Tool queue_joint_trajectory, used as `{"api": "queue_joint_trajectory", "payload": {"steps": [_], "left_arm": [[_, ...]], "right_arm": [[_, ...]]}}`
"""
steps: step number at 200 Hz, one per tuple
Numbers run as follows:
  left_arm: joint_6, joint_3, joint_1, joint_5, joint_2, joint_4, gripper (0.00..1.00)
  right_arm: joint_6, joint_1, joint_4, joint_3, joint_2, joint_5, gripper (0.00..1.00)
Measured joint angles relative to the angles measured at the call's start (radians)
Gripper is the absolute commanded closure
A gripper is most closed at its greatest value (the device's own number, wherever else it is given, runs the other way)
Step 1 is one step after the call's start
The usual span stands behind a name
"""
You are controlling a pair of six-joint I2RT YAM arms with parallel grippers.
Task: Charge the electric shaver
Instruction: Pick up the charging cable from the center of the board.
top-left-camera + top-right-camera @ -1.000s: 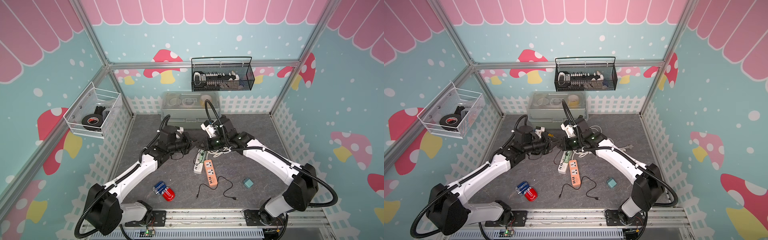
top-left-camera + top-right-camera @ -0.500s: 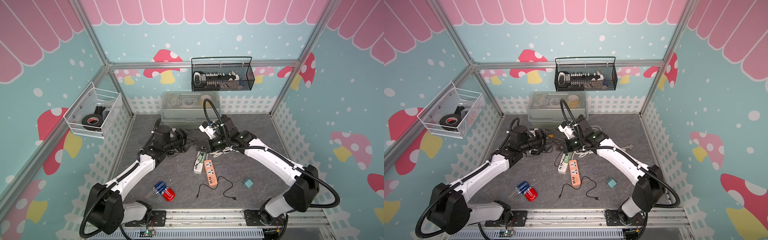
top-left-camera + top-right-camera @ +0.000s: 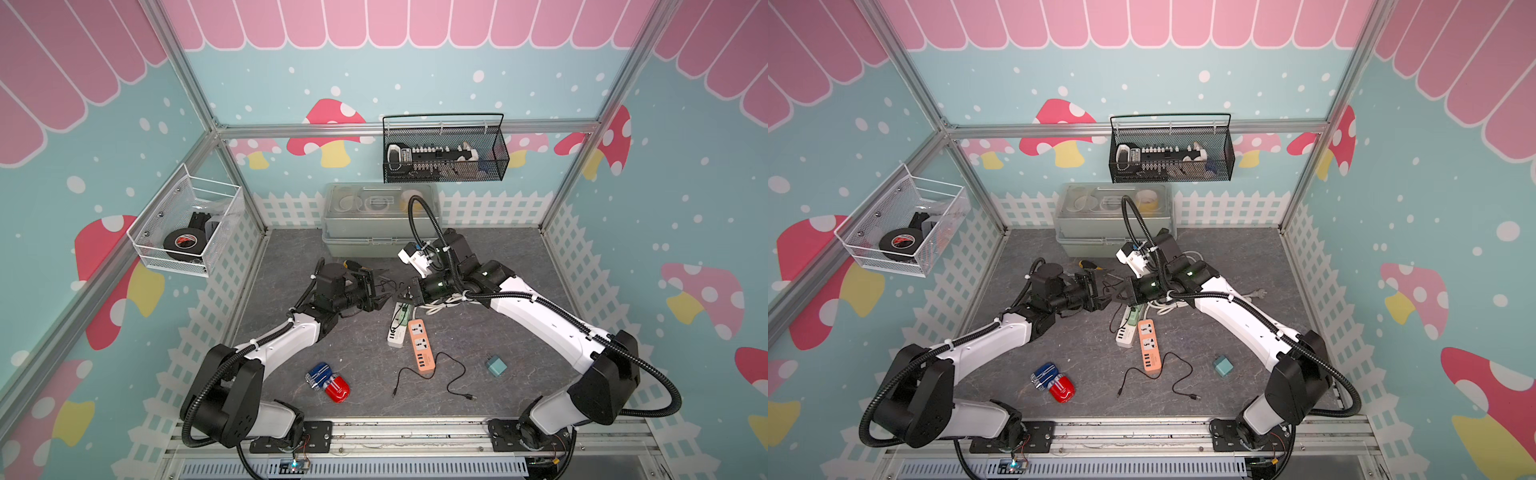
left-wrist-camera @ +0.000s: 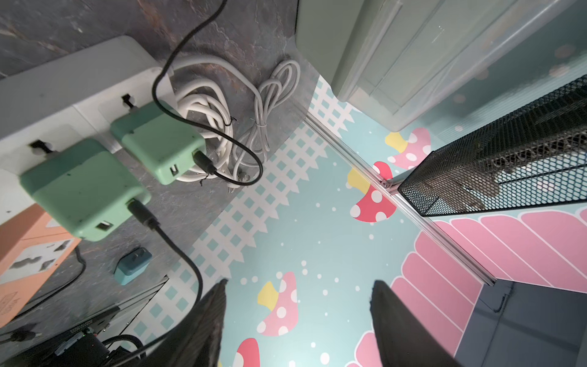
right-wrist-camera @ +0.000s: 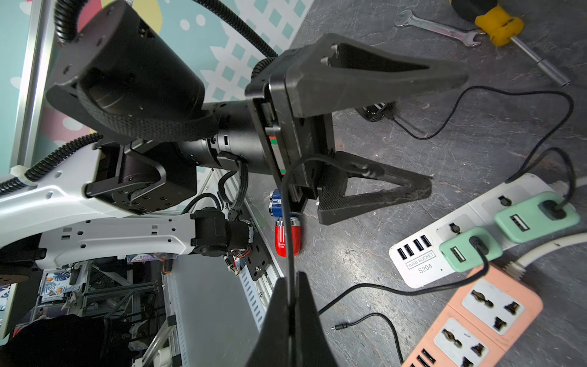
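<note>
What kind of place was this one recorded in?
Most likely a staged robot test cell, not a real home. An aluminium frame holds printed mushroom wall panels. The left arm and right arm are bolted to a base rail. A wire basket hangs on the back wall.

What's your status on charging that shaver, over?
Left gripper open, empty. Right gripper shut on thin black cable. Red-and-blue shaver lying near the front edge, no cable attached. Spare cable loose beside orange power strip.

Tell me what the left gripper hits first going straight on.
Probably the right gripper, shut on the black cable, facing it in a top view. Between the left gripper's fingers only wall shows, so it may miss.
</note>
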Motion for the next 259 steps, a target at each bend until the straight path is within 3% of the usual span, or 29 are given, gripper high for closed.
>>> {"api": "queue_joint_trajectory", "payload": {"steps": [58,129,190,224,259], "left_arm": [[-0.047,-0.013,-0.002,0.007,-0.002,0.05,0.67],[-0.05,-0.045,-0.002,0.008,-0.003,0.062,0.73],[-0.05,-0.045,-0.001,0.011,-0.002,0.062,0.85],[-0.05,-0.045,-0.001,0.011,-0.002,0.062,0.86],[-0.05,-0.045,-0.001,0.011,-0.002,0.063,0.98]], "right_arm": [[-0.003,-0.001,0.008,-0.02,-0.003,0.0,1.0],[0.002,-0.006,0.02,-0.033,-0.02,-0.001,1.0],[0.016,-0.01,0.046,-0.052,-0.047,-0.011,1.0],[0.022,-0.01,0.05,-0.074,-0.047,-0.013,1.0],[0.026,-0.01,0.06,-0.081,-0.047,-0.016,1.0]]}}
